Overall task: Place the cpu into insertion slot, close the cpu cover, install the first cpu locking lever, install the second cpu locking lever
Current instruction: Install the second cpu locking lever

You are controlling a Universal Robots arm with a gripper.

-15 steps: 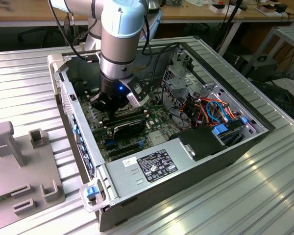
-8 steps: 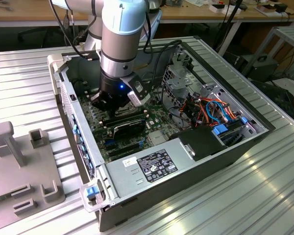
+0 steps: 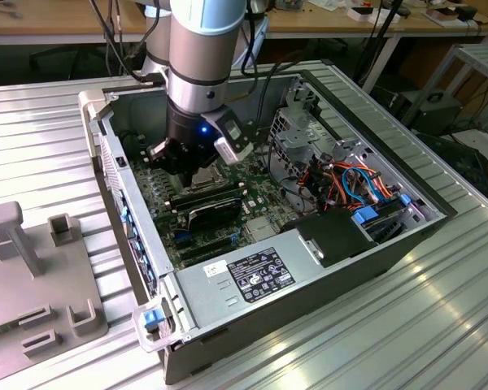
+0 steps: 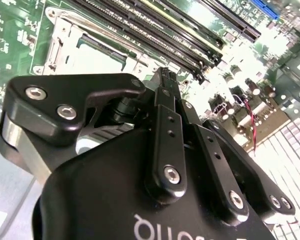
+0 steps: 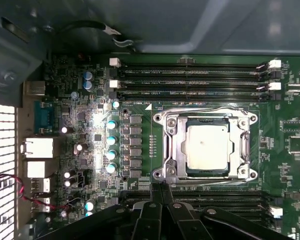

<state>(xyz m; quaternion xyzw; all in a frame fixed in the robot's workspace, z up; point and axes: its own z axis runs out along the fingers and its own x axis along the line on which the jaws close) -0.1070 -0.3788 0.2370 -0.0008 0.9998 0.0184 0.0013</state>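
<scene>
Gripper [image 5: 160,192] fingers pressed together, holding nothing, poised over memory slots [image 5: 190,77] beside insertion slot [image 5: 206,146]. Cpu [image 5: 206,148] seated flat in slot, edges parallel to board; cpu cover [image 5: 176,145] down around it. Exterior view: arm [image 3: 197,73] partly hides socket.

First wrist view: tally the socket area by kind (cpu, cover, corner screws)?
cpu: 1
cpu cover: 1
corner screws: 4
Total: 6
</scene>
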